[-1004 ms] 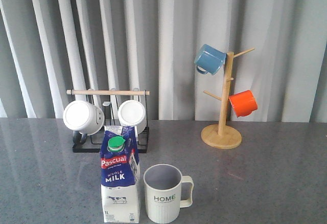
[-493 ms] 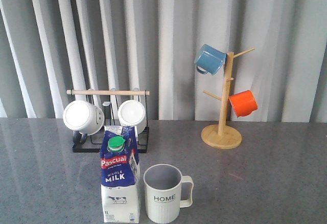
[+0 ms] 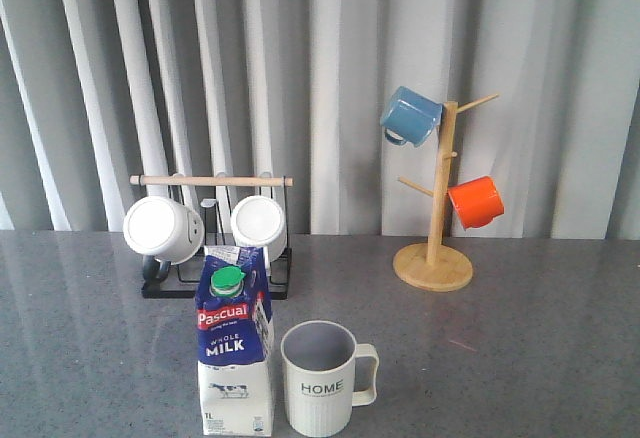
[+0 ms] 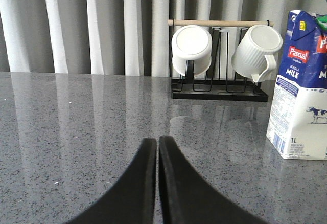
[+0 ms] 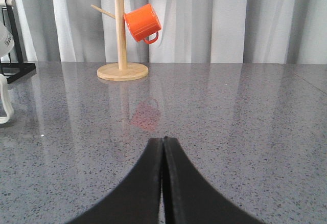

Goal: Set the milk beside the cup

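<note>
- Milk: tall gable-top carton (image 3: 235, 353), blue upper part, white base, green round cap, red "Pascual" band, "WHOLE MILK" lettering. Stands upright on the grey speckled stone table (image 3: 520, 358) at the near edge, left of centre.
- Cup: pale grey-white ribbed ceramic mug (image 3: 320, 378) with "HOME" in black, grey inside. Upright, just right of the carton, handle pointing right. Narrow gap between the two in the front view; can't tell if they touch lower down.
- Behind the carton, farther back: black wire rack (image 3: 215, 276) with a wooden top bar, holding two plain white mugs on their sides, the left one (image 3: 162, 228) and the right one (image 3: 259, 226).
- Far right of centre: wooden mug tree (image 3: 436, 243) on a round base. Blue mug (image 3: 411, 116) hangs on an upper peg on its left side, orange mug (image 3: 475, 202) lower on its right side.
- Pale pleated curtain (image 3: 330, 68) across the whole back.
- Left gripper (image 4: 157, 144): black fingers pressed together, nothing between them. Low over the table, well apart from the carton, which shows at the edge of the left wrist view (image 4: 301, 88).
- Right gripper (image 5: 163, 143): fingers likewise closed against each other, nothing held. Low over bare table, the mug tree well beyond it.
- Neither arm shows in the front view.
</note>
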